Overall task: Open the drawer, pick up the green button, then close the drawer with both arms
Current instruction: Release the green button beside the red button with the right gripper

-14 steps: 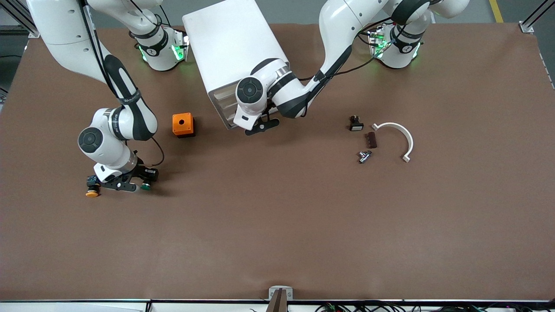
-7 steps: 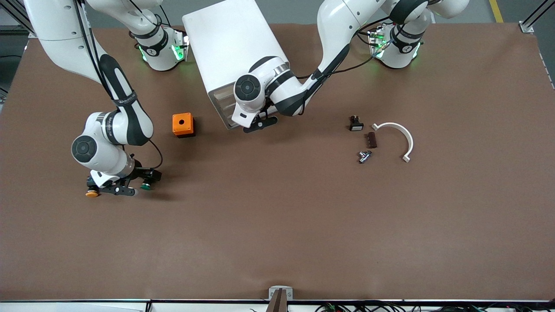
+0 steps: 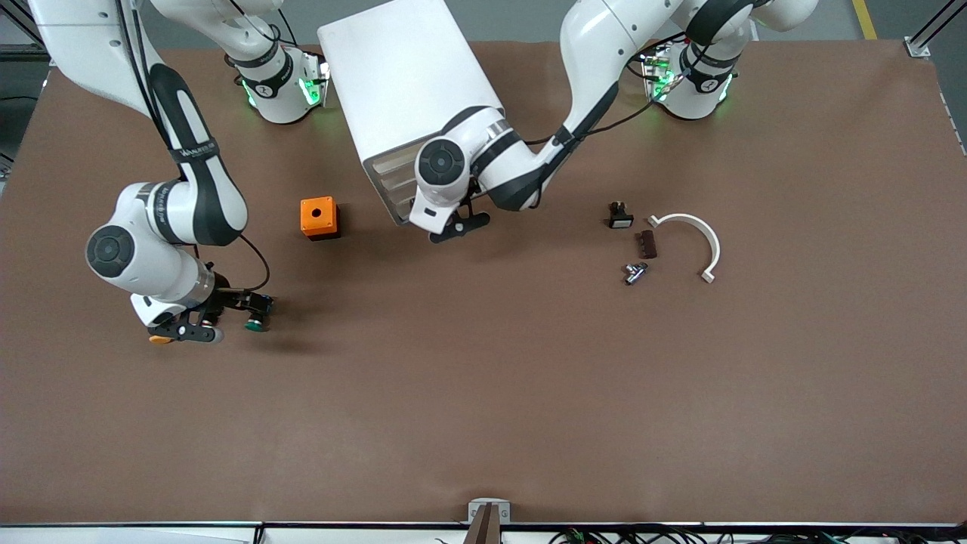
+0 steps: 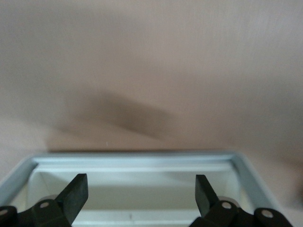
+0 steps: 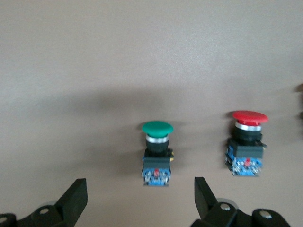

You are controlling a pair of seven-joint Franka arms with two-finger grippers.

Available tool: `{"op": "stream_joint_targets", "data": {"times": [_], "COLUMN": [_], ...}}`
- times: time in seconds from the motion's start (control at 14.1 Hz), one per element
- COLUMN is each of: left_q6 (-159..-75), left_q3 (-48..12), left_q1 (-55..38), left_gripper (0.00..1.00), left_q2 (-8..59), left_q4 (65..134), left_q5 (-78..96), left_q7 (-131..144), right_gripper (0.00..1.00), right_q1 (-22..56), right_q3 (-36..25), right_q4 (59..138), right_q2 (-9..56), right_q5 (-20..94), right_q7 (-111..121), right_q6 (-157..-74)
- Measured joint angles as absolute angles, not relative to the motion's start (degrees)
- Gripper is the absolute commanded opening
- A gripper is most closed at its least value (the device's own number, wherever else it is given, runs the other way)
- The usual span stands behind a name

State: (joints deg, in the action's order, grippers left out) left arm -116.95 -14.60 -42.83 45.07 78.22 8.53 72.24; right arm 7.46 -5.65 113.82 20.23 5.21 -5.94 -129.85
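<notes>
The white cabinet (image 3: 400,68) stands at the table's robot side. Its lowest drawer (image 4: 132,194) shows in the left wrist view as a cream front lying level inside the white frame. My left gripper (image 3: 458,225) hangs open and empty just in front of it (image 4: 141,191). The green button (image 3: 255,326) lies on the table toward the right arm's end. My right gripper (image 3: 185,331) is open and empty, well above the table beside it. In the right wrist view the green button (image 5: 157,142) lies ahead of the open right gripper (image 5: 139,198), untouched.
A yellow-orange-capped button (image 3: 159,339) lies by the right gripper. A red-capped button (image 5: 247,142) lies beside the green one. An orange box (image 3: 319,217) stands near the cabinet. A small black part (image 3: 621,216), brown block (image 3: 647,243), metal piece (image 3: 634,273) and white arc (image 3: 699,230) lie toward the left arm's end.
The right arm has risen almost straight up from the green button, gripper open; the button stays put. The left gripper nudged toward the cabinet, then backed off slightly.
</notes>
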Motion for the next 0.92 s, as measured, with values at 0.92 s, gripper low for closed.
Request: {"op": "stream_joint_targets", "data": {"times": [0.92], "left_q6": [-116.8], "left_q3": [-14.3], "left_q1": [-20.5], "left_gripper": [1.00], "left_q2": [35.1], "left_q4": [77.3], "left_q5": [7.8], "left_q7": [72.1], "right_gripper": [1.00], "right_q1": [1.1], "right_q3": [-6.0], "right_q4": [98.1], "right_q2": [6.3], "right_q5": [4.6], "right_q7": [2.5], "right_q6": [-94.3]}}
